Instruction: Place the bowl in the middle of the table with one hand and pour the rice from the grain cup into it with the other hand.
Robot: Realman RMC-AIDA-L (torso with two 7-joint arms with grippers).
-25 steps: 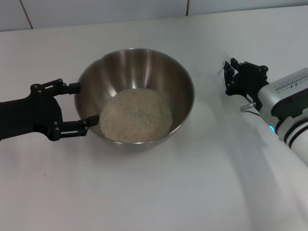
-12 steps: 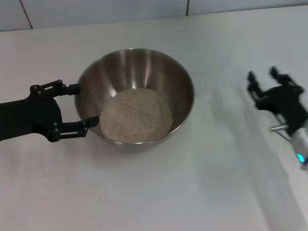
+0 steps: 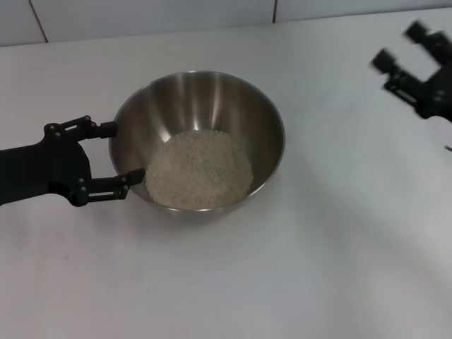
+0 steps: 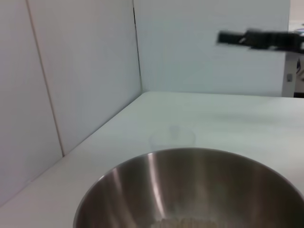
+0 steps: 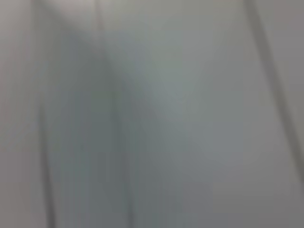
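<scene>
The steel bowl [image 3: 212,99] stands near the middle of the white table [image 3: 233,282], with a heap of rice [image 3: 199,169] in its bottom. My left gripper [image 3: 125,152] is open, its two fingers at the bowl's left rim. My right gripper [image 3: 399,44] is raised at the far right, blurred, open and empty. It also shows in the left wrist view [image 4: 259,39] as a dark bar high beyond the bowl [image 4: 156,190]. A faint clear grain cup [image 4: 172,137] stands on the table past the bowl's rim. I cannot make the cup out in the head view.
A white tiled wall [image 3: 141,18] runs along the table's far edge. The right wrist view shows only a blurred grey surface.
My right gripper has swung away from a spot clear of the bowl, to its right, going right and then up toward the far right corner. The bowl, rice and left gripper have not moved.
</scene>
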